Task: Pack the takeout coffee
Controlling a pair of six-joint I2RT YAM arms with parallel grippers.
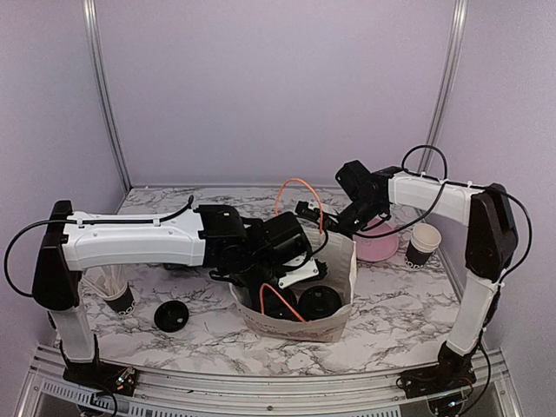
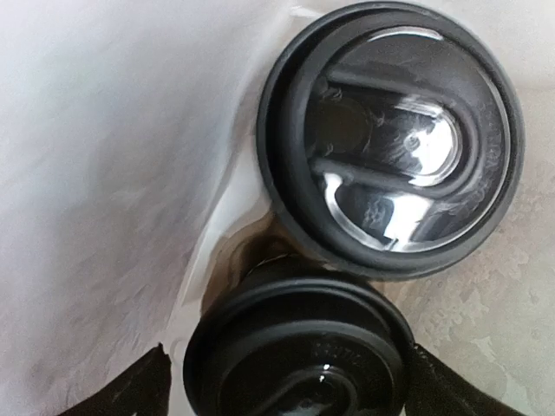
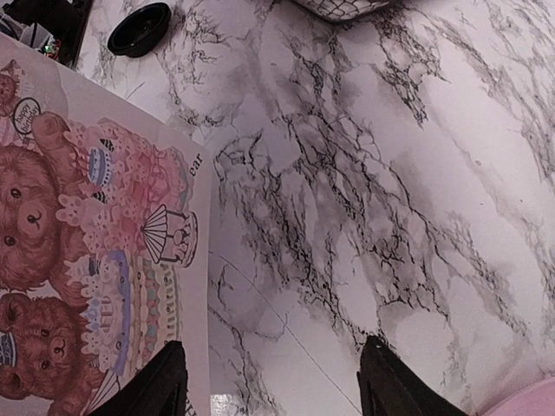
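Black cup lid (image 2: 395, 139) detail only left wrist shows; left gripper (image 2: 290, 394), right gripper (image 3: 273, 386) spread.

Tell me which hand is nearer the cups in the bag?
Left. The left gripper is in the bag, over the lidded cups; the right gripper is at its rim.
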